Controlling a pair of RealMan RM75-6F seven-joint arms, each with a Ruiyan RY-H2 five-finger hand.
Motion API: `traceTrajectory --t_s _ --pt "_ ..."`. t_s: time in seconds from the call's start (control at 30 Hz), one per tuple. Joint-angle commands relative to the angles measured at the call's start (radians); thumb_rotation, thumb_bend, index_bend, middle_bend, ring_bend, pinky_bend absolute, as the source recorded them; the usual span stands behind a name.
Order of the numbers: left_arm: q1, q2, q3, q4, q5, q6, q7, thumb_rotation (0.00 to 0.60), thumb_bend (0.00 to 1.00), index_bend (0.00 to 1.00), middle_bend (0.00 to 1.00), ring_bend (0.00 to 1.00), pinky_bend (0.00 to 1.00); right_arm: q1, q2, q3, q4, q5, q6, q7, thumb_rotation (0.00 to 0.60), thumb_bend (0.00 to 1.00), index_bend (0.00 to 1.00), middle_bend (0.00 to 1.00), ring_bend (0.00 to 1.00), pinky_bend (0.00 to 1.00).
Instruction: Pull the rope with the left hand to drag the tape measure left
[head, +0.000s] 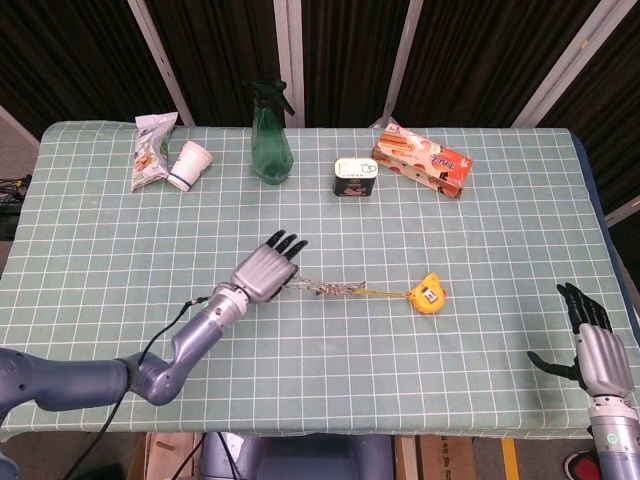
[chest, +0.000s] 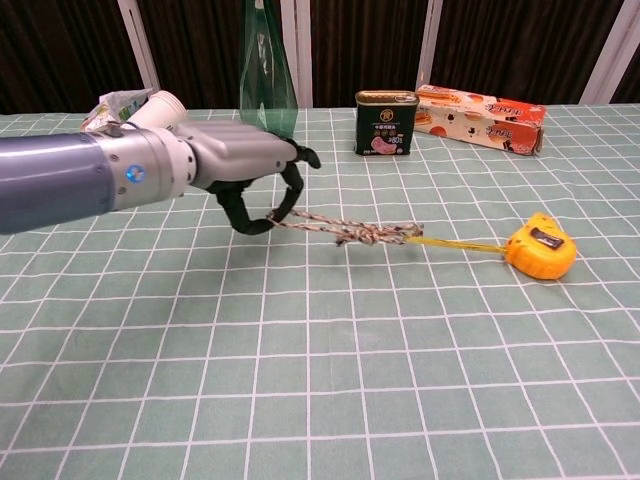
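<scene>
Across the green checked table (head: 100, 260), my left robot hand (head: 266, 270) pinches the rope (chest: 340, 229), which runs straight to its right to the tape measure (head: 430, 295); my right robot hand (head: 592, 350) waits far off, fingers spread.

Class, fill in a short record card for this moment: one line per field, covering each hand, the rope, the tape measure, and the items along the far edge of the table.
left hand: grips the rope's end, fingers curled around it
right hand: holds nothing, fingers apart, near the table's right front corner
rope: stretched from the left hand toward the tape measure
tape measure: yellow, on the table, short length of tape drawn out to the rope
far edge, left to right: snack bag, paper cup, green spray bottle, tin can, orange box
</scene>
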Motion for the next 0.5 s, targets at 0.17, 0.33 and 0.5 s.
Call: traceTrajectory --t_s 0.17,0.33,0.5 --pt "0.101 0.142 0.054 -0.074 0.059 0.079 -0.042 0.6 0.54 0.59 0.04 0.0 0.0 -0.001 -0.002 -0.002 0.0 -0.006 0.005 -0.005 0.6 0.18 0.0 0.0 0.0 0.0" --pt "0.162 0.227 0.084 -0.091 0.081 0.116 -0.058 0.6 0.54 0.59 0.04 0.0 0.0 -0.001 -0.004 -0.003 -0.002 -0.011 0.007 -0.01 0.6 0.18 0.0 0.0 0.0 0.0" --pt "0.229 0.295 0.11 -0.085 0.095 0.147 -0.085 0.6 0.54 0.59 0.04 0.0 0.0 0.0 -0.007 -0.003 -0.003 -0.012 0.007 -0.016 0.6 0.18 0.0 0.0 0.0 0.0"
